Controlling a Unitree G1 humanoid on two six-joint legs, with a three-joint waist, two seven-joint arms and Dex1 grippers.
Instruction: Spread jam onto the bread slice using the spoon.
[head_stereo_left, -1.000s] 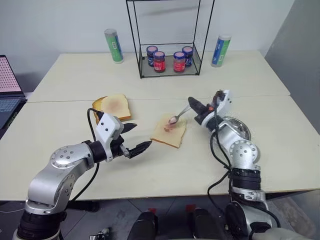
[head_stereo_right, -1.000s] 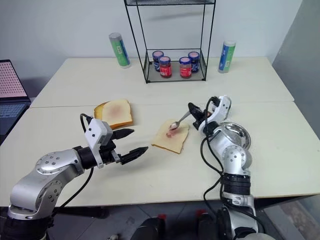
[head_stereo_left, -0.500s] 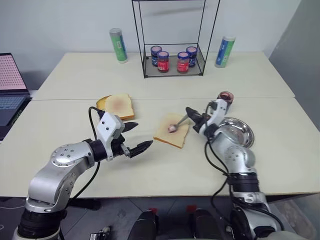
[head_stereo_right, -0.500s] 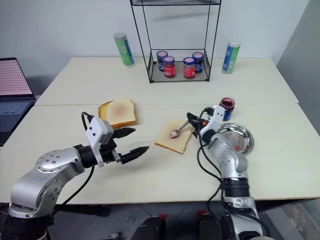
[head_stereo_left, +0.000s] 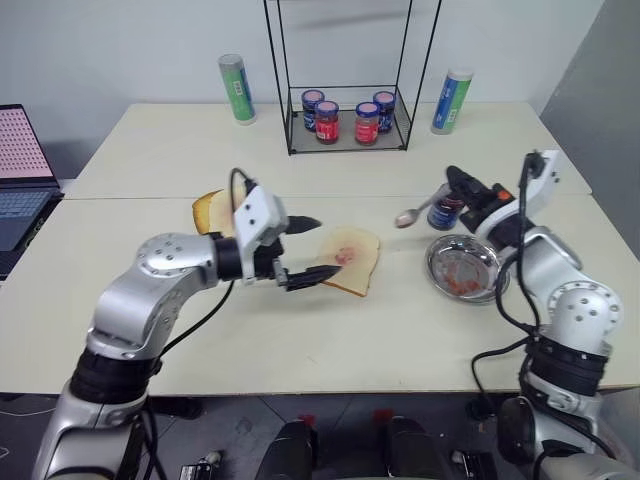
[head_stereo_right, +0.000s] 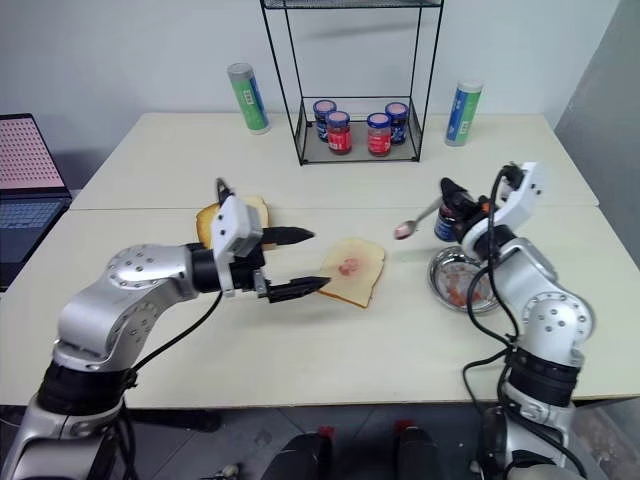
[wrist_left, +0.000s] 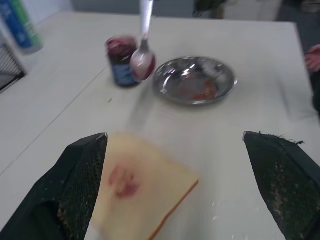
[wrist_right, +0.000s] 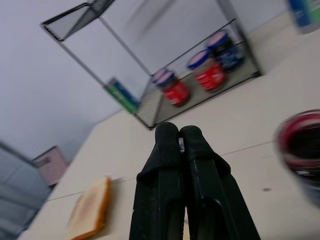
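Note:
The bread slice (head_stereo_left: 362, 262) lies flat at mid-table with a small red smear of jam (head_stereo_left: 345, 257) on its face. My left gripper (head_stereo_left: 327, 248) is open at the slice's left edge, its black fingers (wrist_left: 82, 180) spread wide with nothing between them. My right gripper (head_stereo_left: 458, 184) is shut on the handle of the spoon (head_stereo_left: 408, 215), which it holds in the air to the right of the bread, bowl toward the slice. Just behind the spoon stands the open jam jar (head_stereo_right: 447, 224), also seen as a jar (wrist_left: 121, 60) from the left wrist.
A round steel dish (head_stereo_left: 464, 268) smeared with red sits in front of the jam jar. A browner toasted slice (head_stereo_left: 208, 208) lies behind my left arm. At the back stand a wire rack (head_stereo_left: 348, 140) with several small jars and two tubes (head_stereo_left: 234, 90). A laptop (head_stereo_left: 18, 165) is at far left.
My right gripper lifted the spoon off the bread and carried it right, to beside the jam jar. My left gripper moved right and up to the bread's left edge.

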